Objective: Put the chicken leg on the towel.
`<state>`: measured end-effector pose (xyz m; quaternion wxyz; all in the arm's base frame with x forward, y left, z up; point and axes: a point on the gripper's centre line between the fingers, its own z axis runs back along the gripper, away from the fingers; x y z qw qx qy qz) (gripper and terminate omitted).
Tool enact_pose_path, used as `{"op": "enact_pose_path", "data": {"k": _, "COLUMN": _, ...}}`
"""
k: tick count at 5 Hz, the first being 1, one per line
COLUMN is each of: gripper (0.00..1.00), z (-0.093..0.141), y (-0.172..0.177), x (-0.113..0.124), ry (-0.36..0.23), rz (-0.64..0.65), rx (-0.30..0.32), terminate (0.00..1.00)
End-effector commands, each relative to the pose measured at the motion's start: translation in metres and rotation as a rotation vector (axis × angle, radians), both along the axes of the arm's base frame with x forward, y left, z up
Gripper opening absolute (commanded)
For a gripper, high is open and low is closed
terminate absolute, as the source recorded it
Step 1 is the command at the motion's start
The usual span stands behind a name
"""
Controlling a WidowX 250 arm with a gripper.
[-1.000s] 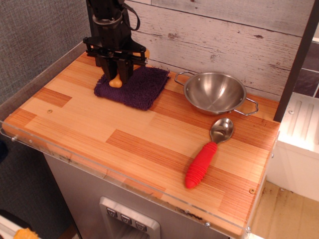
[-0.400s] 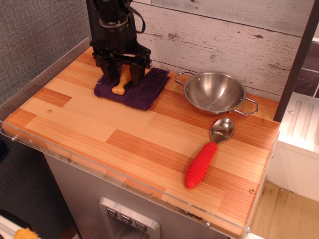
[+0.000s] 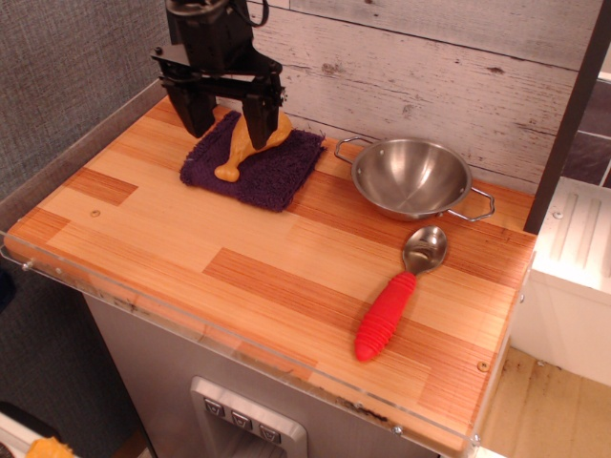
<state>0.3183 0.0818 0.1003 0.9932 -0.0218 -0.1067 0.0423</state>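
Note:
The chicken leg [image 3: 244, 148], a glossy orange-tan toy drumstick, lies on the dark purple knitted towel [image 3: 267, 170] at the back left of the wooden counter. Its narrow knob end points to the front left and its plump end to the back right. My black gripper [image 3: 227, 122] hangs just above it with its fingers spread wide on either side, open and holding nothing. The right finger hides part of the plump end.
A steel bowl [image 3: 411, 177] with two wire handles stands right of the towel. A red-handled metal spoon [image 3: 397, 294] lies in front of it. The plank wall runs along the back and a grey wall along the left.
My gripper opened, let go of the chicken leg and rose a little. The leg now lies flat on the towel, no longer held upright between the fingers.

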Motion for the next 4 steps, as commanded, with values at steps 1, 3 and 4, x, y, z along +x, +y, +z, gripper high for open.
{"op": "enact_pose_path", "data": {"k": 1, "gripper": 1.00, "z": 0.0117, "y": -0.0233, "x": -0.0450, "ry": 0.001, "rz": -0.062, "rx": -0.011, "terminate": 0.00}}
{"op": "enact_pose_path", "data": {"k": 3, "gripper": 1.00, "z": 0.0048, "y": -0.0260, "x": -0.0530, "ry": 0.012, "rz": -0.087, "rx": -0.008, "terminate": 0.00}}
{"op": "enact_pose_path", "data": {"k": 4, "gripper": 1.00, "z": 0.0048, "y": -0.0260, "x": -0.0530, "ry": 0.012, "rz": -0.087, "rx": -0.008, "terminate": 1.00}}
